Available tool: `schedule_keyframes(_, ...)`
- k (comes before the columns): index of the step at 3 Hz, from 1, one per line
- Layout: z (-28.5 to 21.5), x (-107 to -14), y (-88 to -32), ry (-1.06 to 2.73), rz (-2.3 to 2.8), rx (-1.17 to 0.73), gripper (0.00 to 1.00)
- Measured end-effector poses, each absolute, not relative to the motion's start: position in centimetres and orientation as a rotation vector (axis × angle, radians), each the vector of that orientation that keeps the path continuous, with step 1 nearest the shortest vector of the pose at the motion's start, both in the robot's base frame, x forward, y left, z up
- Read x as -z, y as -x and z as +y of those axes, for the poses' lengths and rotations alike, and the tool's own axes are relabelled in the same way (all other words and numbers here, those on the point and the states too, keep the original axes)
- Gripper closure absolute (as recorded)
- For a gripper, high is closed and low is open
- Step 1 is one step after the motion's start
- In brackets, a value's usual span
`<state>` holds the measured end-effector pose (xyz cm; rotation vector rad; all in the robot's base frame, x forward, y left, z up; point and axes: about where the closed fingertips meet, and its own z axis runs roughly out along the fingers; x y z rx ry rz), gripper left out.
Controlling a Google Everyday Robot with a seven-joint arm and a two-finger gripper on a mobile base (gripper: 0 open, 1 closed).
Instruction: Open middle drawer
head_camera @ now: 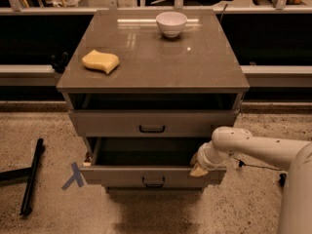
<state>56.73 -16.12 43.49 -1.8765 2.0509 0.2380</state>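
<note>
The middle drawer point(117, 176) is grey-beige with a small black bar handle point(153, 182). It stands pulled well out of the cabinet, and its dark inside point(146, 152) shows. The uppermost drawer point(107, 123) above it is pushed in. The lowest drawer is hidden under the open one. My gripper point(197, 168), at the end of the white arm point(258, 147), is at the right end of the middle drawer's front, against its top edge.
A white bowl point(171, 23) and a yellow sponge point(100, 61) sit on the cabinet top point(161, 67). A black stand point(30, 177) lies on the floor at the left. A blue tape cross point(74, 175) is beside the drawer's left corner.
</note>
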Motion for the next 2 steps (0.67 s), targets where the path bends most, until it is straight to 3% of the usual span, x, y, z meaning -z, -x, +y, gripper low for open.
schedule_keyframes(2,-16.04,-43.37,-56.64,1.878,2.051,-0.242,0.08)
